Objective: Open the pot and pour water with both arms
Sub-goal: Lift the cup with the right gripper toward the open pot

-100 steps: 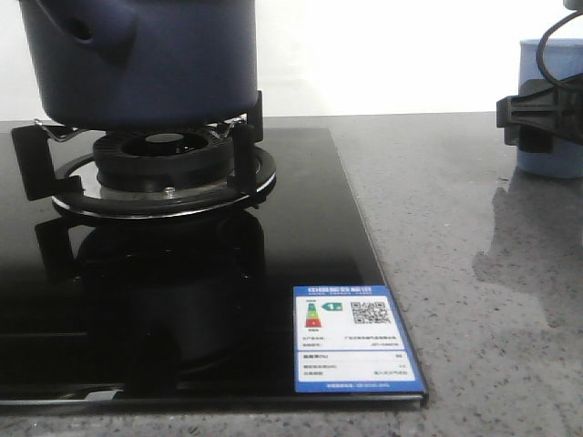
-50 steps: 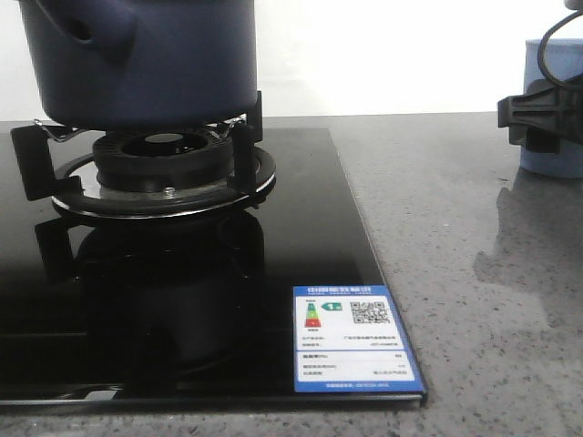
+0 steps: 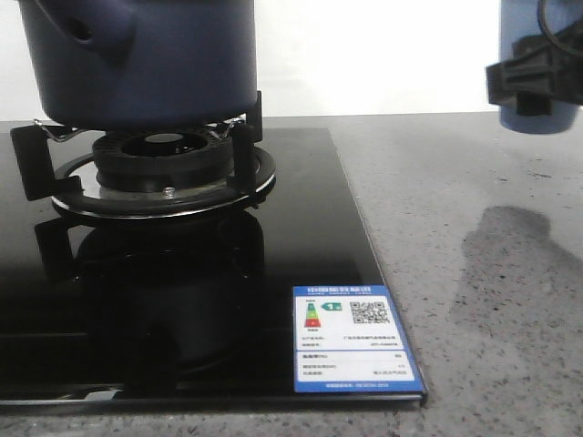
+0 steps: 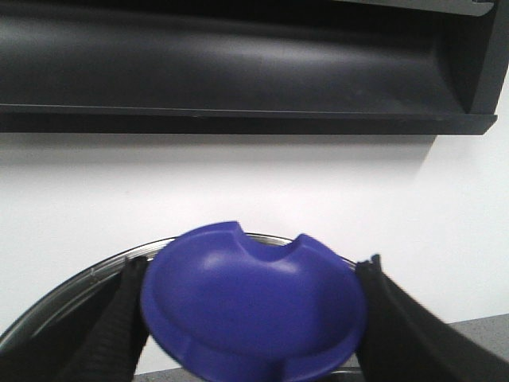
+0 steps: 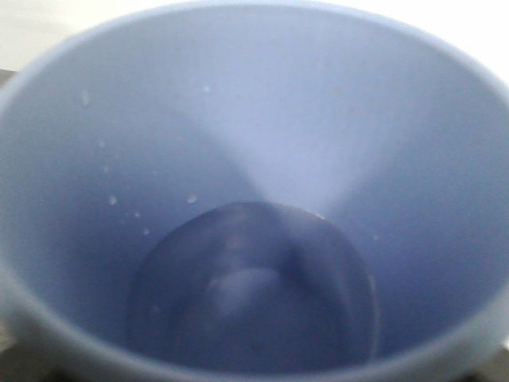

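Note:
The dark navy pot (image 3: 155, 64) stands on the gas burner (image 3: 164, 155), its loop side handle (image 3: 86, 27) at the upper left; its top is out of frame. In the left wrist view my left gripper (image 4: 253, 267) is shut on a blue lid knob (image 4: 254, 318), with black fingers (image 4: 119, 318) on both sides and the lid's metal rim (image 4: 71, 286) behind. My right gripper (image 3: 524, 80) is shut on the light blue cup (image 3: 524, 18) and holds it in the air at the far right. The right wrist view looks into the cup (image 5: 254, 119), with water (image 5: 254, 294) at the bottom.
The burner sits on a black glass cooktop (image 3: 182, 300) with a blue-and-white energy label (image 3: 355, 337) at its front right corner. Grey speckled counter (image 3: 474, 273) lies to the right. A black shelf or hood (image 4: 238, 72) hangs on the white wall.
My right gripper has lifted the cup off the counter, up and slightly left. The pot and burner have not moved.

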### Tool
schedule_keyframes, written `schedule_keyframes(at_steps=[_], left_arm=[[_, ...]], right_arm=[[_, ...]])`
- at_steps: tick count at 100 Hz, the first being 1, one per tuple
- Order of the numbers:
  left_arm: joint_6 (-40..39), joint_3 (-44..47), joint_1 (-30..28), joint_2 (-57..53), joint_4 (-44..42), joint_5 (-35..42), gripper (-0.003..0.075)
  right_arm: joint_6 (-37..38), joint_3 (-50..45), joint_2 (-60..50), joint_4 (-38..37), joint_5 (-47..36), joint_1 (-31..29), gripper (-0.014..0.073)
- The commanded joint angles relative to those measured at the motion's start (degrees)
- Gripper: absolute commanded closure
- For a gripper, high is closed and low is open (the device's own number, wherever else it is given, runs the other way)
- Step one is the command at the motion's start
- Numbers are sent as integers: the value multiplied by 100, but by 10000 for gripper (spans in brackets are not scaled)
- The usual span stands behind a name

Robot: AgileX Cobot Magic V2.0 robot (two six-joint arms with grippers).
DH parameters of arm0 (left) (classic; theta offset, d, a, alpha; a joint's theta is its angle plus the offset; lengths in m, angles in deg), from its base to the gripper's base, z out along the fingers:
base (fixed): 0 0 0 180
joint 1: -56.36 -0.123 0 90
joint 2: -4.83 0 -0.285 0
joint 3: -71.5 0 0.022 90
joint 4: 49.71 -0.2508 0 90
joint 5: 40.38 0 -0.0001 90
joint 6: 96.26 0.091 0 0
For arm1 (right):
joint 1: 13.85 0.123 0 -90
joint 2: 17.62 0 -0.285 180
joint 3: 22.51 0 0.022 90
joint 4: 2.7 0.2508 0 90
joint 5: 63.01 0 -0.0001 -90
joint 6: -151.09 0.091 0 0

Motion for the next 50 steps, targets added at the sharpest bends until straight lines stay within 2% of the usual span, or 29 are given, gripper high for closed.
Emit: schedule_keyframes(at_steps=[1,29,50], left_arm=[[-11,-230,-12,-118,-3,627,370],[-11,-230,-12,-118,-3,627,370],[-11,-230,-12,-118,-3,627,370]], right_arm=[[-6,302,-337,-465,-298,163,249],[-6,1852,-418,-801,1802,650,249],[-6,3350,-274,-1631,3671,833,249]])
